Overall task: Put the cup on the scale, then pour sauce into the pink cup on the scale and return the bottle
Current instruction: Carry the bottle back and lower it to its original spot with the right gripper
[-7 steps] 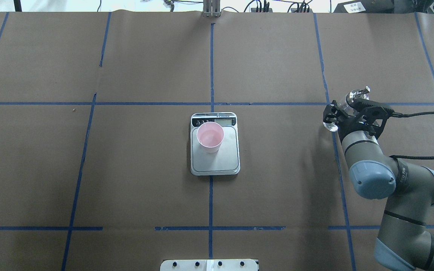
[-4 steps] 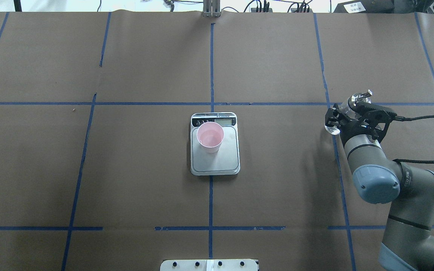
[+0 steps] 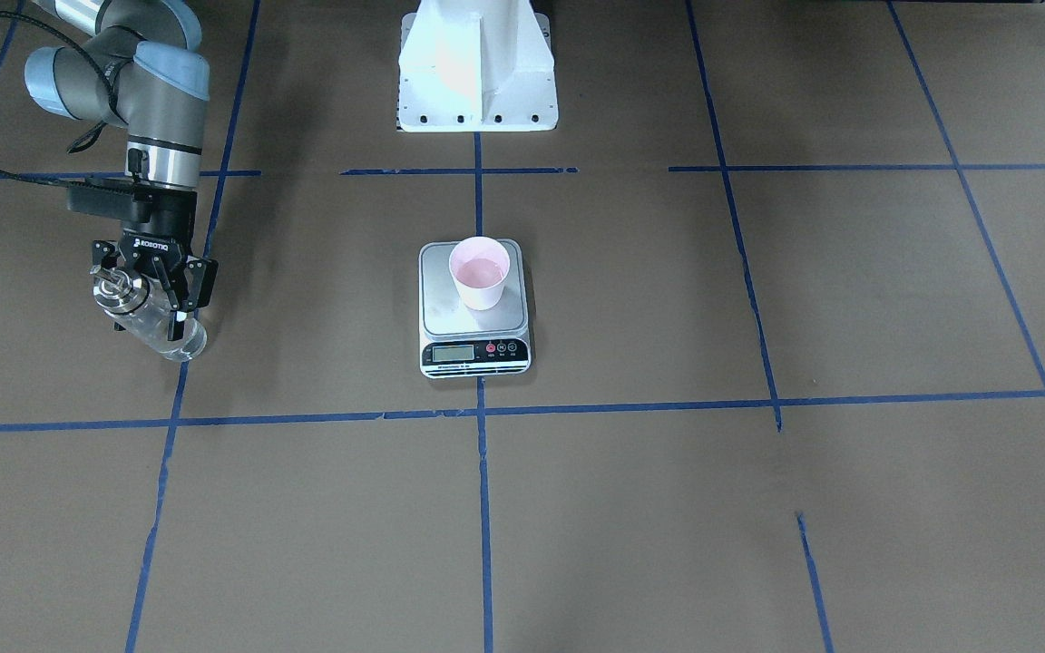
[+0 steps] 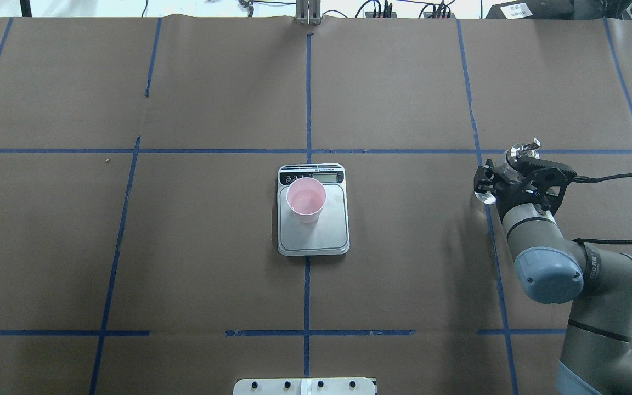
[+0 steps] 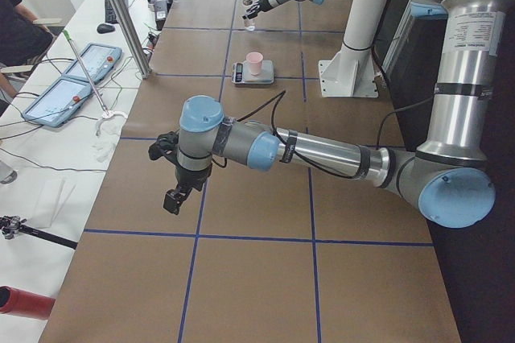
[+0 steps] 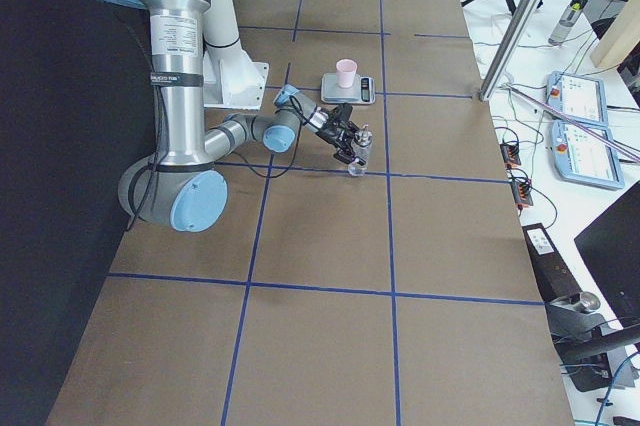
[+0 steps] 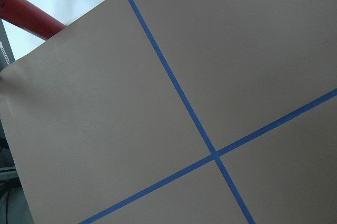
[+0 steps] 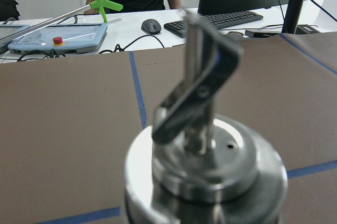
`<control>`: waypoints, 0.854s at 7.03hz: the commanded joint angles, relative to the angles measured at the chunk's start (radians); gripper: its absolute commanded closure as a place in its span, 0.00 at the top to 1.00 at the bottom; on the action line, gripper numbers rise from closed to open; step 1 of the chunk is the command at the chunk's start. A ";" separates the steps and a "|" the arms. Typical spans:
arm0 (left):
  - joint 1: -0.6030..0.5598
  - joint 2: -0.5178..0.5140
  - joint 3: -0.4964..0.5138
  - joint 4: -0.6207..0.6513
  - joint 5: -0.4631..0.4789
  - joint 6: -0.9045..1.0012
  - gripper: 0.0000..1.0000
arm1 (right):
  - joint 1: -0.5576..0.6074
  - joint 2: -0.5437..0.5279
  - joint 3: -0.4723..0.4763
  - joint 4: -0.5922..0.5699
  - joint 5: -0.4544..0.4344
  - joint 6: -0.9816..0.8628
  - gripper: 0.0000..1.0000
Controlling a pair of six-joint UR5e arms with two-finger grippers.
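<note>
The right gripper (image 3: 149,297) has jaws clamped on the clear cylindrical glass bottle (image 3: 169,337), well right of the smooth pale pink tapered cup (image 3: 479,272) on the flat steel scale (image 3: 439,313); the left gripper (image 5: 171,198) is open.

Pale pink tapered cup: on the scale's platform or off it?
On: the cup stands upright on the digital kitchen scale's silver platform.

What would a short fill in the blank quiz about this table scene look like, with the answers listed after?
1. The pink cup stands upright on the ____.
2. The bottle is held in the robot's ____ gripper.
3. The tape lines on the table are ____ in colour.
Missing words: scale, right, blue.
</note>
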 commanded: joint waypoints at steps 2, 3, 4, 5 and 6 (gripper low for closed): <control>0.001 0.000 0.000 0.000 0.000 0.000 1.00 | -0.007 -0.001 -0.005 -0.001 0.002 -0.001 0.00; 0.001 0.000 0.000 0.000 -0.001 0.000 1.00 | -0.008 -0.001 -0.007 -0.001 0.002 -0.001 0.00; 0.000 0.000 0.000 0.000 0.000 0.000 1.00 | -0.010 -0.001 -0.005 -0.001 0.002 -0.001 0.00; 0.001 0.000 0.000 0.000 0.000 0.000 1.00 | -0.010 -0.004 -0.005 -0.001 0.005 -0.001 0.00; 0.001 0.000 0.000 0.000 0.000 0.000 1.00 | -0.013 -0.004 -0.005 -0.001 0.009 -0.001 0.08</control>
